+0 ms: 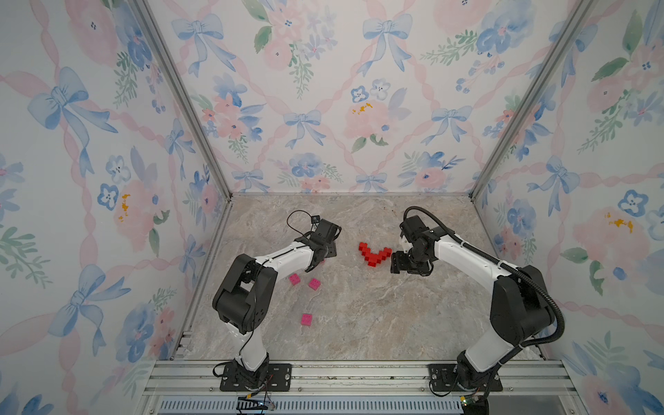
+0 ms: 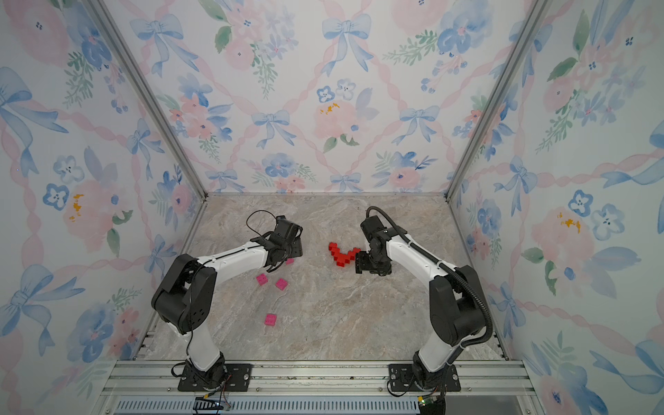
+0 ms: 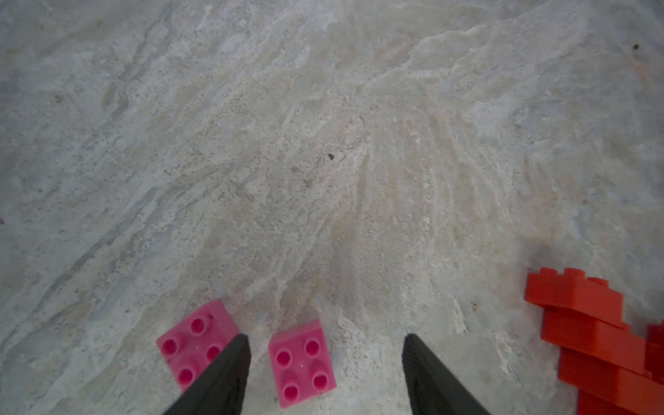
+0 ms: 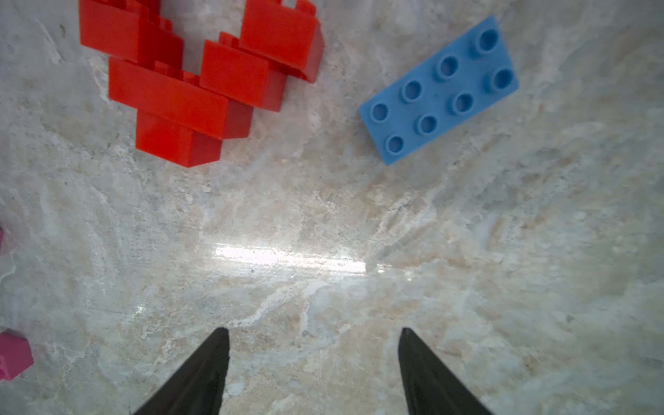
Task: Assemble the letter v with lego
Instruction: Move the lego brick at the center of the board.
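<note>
The red lego bricks are joined into a V (image 1: 373, 254) (image 2: 343, 255) lying flat mid-table, also seen in the wrist views (image 3: 593, 334) (image 4: 201, 79). A blue brick (image 4: 438, 90) lies beside it, hidden under the right arm in both top views. My right gripper (image 4: 314, 332) (image 1: 399, 266) hovers just right of the V, open and empty. My left gripper (image 3: 325, 339) (image 1: 318, 260) is open to the V's left. One pink brick (image 3: 301, 363) lies on the table between its fingers, untouched. Another pink brick (image 3: 197, 345) lies partly behind one finger.
Three loose pink bricks (image 1: 295, 279) (image 1: 314, 283) (image 1: 306, 319) lie on the marble table near the left arm. A pink brick (image 4: 12, 354) shows at the edge of the right wrist view. Patterned walls enclose the table on three sides.
</note>
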You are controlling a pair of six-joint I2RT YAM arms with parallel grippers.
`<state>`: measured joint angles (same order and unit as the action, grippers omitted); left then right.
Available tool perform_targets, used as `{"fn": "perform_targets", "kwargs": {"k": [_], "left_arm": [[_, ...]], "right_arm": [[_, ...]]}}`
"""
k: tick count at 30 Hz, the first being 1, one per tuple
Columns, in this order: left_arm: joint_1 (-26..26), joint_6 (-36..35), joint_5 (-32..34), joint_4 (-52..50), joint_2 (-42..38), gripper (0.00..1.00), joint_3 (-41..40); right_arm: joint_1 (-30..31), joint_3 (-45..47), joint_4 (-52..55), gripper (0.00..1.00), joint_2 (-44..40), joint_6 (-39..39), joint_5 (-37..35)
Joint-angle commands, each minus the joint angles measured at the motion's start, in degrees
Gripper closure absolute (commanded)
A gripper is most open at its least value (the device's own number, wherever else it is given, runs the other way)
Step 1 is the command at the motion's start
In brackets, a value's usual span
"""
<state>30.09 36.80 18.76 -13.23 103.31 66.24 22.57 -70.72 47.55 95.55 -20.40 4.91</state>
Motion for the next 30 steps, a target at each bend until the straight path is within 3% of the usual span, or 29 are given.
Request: {"fn": "perform_targets", "kwargs": {"k": [1, 11, 14, 15, 17, 23, 30], "left_arm": [[0.0, 3.6, 0.8, -2.3, 2.4, 0.29, 1.3], [0.1, 6.2, -0.2, -3.2, 7.4, 0.37, 2.7], [0.3, 6.4, -0.6, -3.4, 8.3, 0.4, 2.8], [0.4, 6.5, -0.7, -3.3, 8.5, 0.41, 2.8], [0.6, 6.5, -1.2, -3.5, 9.3, 0.45, 3.2], [1.4, 7.0, -2.1, -4.1, 9.5, 0.62, 3.4], [7.8, 9.0, -4.9, -6.4, 6.5, 0.73, 3.1]], "right_arm": [[-2.0, 0.7, 0.5, 0.25, -2.6, 3.0, 2.3], [-7.1, -0.2, -0.7, 0.24, -1.9, 7.7, 4.6], [-9.3, -1.5, -1.2, 0.21, -1.0, 12.8, 3.2], [-9.9, -1.7, -1.6, 0.15, -1.0, 14.4, 3.0], [-11.2, -3.0, -2.2, 0.06, 2.5, 19.1, 2.1], [-11.5, -6.8, -4.9, 0.0, 8.7, 30.1, 1.2], [-11.3, -9.8, -6.7, 0.03, 15.4, 34.8, 1.8]]}}
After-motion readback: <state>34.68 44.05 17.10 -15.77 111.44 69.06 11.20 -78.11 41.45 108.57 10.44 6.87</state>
